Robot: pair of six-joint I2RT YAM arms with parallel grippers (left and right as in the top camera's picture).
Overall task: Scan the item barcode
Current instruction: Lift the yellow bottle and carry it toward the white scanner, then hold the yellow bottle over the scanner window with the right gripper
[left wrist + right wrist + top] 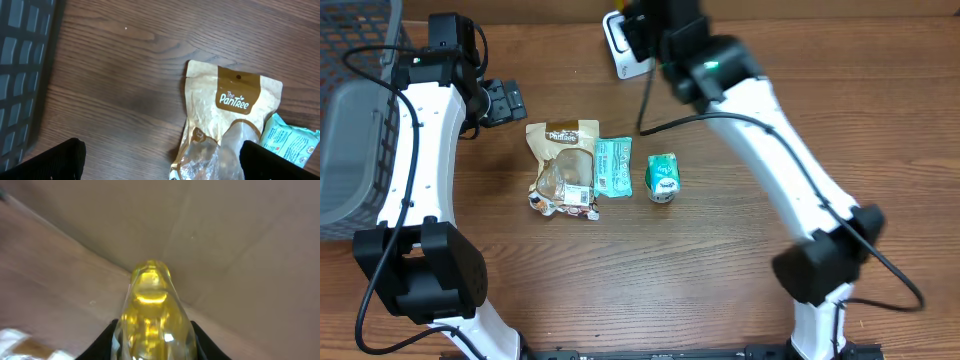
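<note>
**Right gripper clamps a yellow item; left stands wide over the Pantree pouch**

Right gripper (pixel 152 347) first: its dark fingers (pixel 106 341) are pinched in narrow on a glossy, see-through yellow item (pixel 151 311), which fills the middle of the wrist view. No label or barcode can be read on it from here. Just beyond it there is only brown wood and a pale wall. From overhead the arm hides the item, and a white device (pixel 618 45) sits right beside the gripper at the table's far edge.

Over to the left gripper (pixel 506 101): jaws spread wide, nothing between them. Just ahead of it lies a tan pouch (pixel 227 120) printed "The PanTree". A teal packet (pixel 293 143) touches the pouch's far side, its print too small to read. Further out stands a small teal carton (pixel 663 177). Behind the gripper is a grey basket (pixel 355 110).
</note>
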